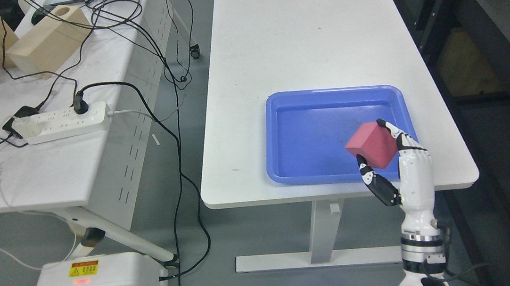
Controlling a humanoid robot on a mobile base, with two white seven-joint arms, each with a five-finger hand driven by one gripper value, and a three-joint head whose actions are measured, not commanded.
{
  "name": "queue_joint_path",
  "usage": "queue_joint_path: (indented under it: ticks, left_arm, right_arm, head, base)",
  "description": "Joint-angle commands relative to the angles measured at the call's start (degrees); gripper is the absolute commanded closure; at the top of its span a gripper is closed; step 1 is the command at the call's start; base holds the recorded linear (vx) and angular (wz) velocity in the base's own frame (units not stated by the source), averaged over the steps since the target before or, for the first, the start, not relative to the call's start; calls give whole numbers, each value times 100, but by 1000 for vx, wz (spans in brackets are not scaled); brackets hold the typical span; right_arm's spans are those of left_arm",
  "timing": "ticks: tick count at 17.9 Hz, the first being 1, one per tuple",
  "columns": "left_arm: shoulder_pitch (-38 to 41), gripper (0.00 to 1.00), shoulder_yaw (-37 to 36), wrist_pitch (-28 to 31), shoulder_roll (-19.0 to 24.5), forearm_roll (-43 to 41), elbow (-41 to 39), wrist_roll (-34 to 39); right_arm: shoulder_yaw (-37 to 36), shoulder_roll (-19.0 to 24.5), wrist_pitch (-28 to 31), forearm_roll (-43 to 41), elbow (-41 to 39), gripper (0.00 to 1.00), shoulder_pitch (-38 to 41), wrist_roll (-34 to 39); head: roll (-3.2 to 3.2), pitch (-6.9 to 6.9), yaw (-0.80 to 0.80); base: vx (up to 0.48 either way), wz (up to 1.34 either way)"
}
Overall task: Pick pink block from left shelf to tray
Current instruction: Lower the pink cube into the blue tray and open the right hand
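The right hand [397,166], fingers clamped around the pink block [372,145], holds it over the blue tray [280,112] at five o'clock; it should lower it before releasing.

Pink block [373,144] tilted above blue tray [283,140]

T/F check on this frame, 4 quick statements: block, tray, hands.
1. The right hand grips the pink block. True.
2. The block rests flat on the tray floor. False: it is held tilted above the blue tray, over its near right corner.
3. The tray holds other objects. False: nothing lies in it.
4. The left hand is out of view. True.
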Motion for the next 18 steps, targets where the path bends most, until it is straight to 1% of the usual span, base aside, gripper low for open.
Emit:
queue_joint_path:
  ticks: [1,4,6,7,8,9,13,15,17,18]
  left_arm:
    - [115,0,0,2,100,0,-100,1]
    - [115,0,0,2,100,0,-100,1]
    - [115,0,0,2,100,0,-100,1]
    - [115,0,0,2,100,0,-100,1]
    - [115,0,0,2,100,0,-100,1]
    - [115,0,0,2,100,0,-100,1]
    - [115,0,0,2,100,0,-100,1]
    - [115,0,0,2,100,0,-100,1]
    - [115,0,0,2,100,0,-100,1]
    - [115,0,0,2,100,0,-100,1]
  right_arm:
    - [-1,-100,-3,0,-1,95,-5,18]
    - [7,-100,-3,0,-1,94,12,52]
    - [16,-100,50,0,8,92,30,288]
    - [25,-100,59,0,8,88,39,542]
    - [34,-100,85,0,8,79,74,1058]
    - [34,-100,129,0,8,77,74,1351]
    - [78,-100,497,9,8,77,74,1792]
    - [95,-100,630,9,17,77,118,2265]
    - [87,-100,630,0,8,76,162,2329]
    - [87,-100,630,0,8,74,171,2329]
  head:
    - [0,0,0]
    - [0,0,0]
    - [0,0,0]
    - [0,0,0]
    - [0,0,0]
    - [0,0,0]
    - [0,0,0]
    - [0,0,0]
    - [0,0,0]
    - [0,0,0]
  base:
    - [178,-54]
    - [160,-12]
    - [139,-8]
    - [138,-2]
    - [115,0]
    - [115,0]
    - [112,0]
    - [93,0]
    - [87,-1]
    - [77,-2]
